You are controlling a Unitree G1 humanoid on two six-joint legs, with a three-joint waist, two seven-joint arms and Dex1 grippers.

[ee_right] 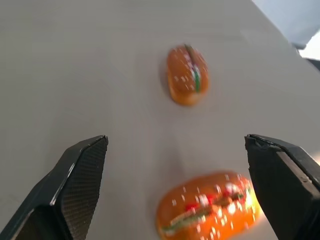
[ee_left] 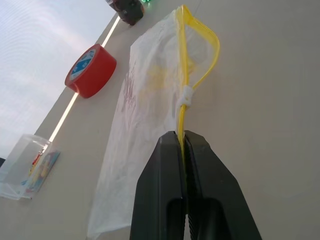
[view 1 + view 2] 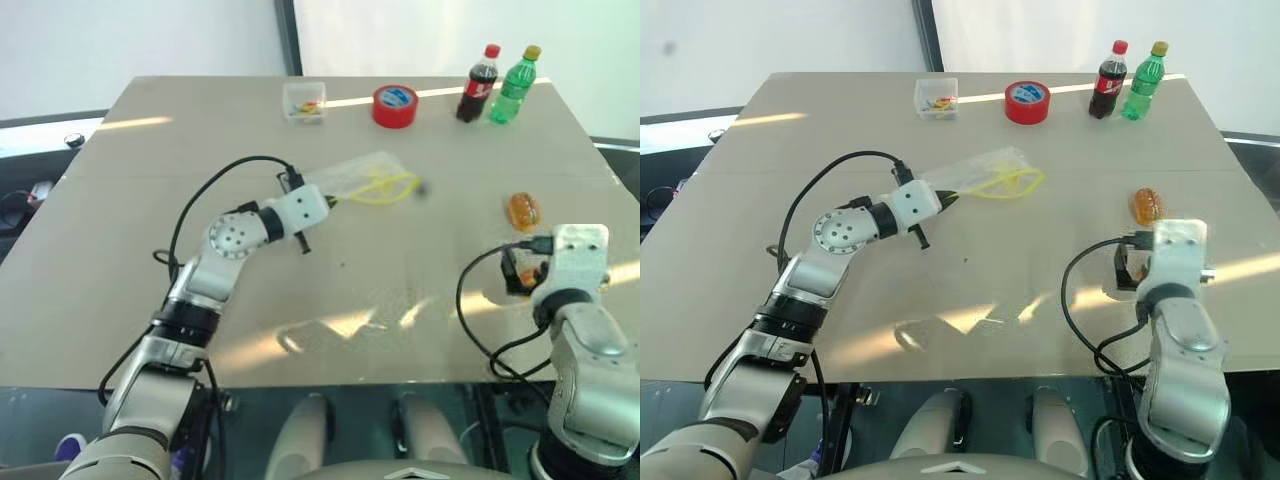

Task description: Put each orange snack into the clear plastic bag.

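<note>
Two orange snacks lie on the table (image 3: pixel 120 300) on my right side, both outside the clear plastic bag (image 3: pixel 355 178). One snack (image 1: pixel 187 74) sits farther out on bare tabletop; the other snack (image 1: pixel 207 210) lies between the spread fingers of my right gripper (image 1: pixel 180 200), touching neither finger. That gripper is wide open and holds nothing.

My left gripper (image 2: pixel 182 142) is pinched tight on the yellow strip (image 2: pixel 200 60) along the bag's edge. The bag lies flat near the middle of the table, its yellow strip bowed open into a loop at the far end. I cannot tell whether anything is inside it.

Along the far edge stand a small clear box (image 3: pixel 304 101) with colourful bits in it, a red tape roll (image 3: pixel 395 105), a dark cola bottle (image 3: pixel 478 85) and a green bottle (image 3: pixel 514 87). The two bottles stand upright just beside each other. All four are well apart from the bag and the snacks. Open tabletop separates the bag from the snacks, with nothing lying between them.
</note>
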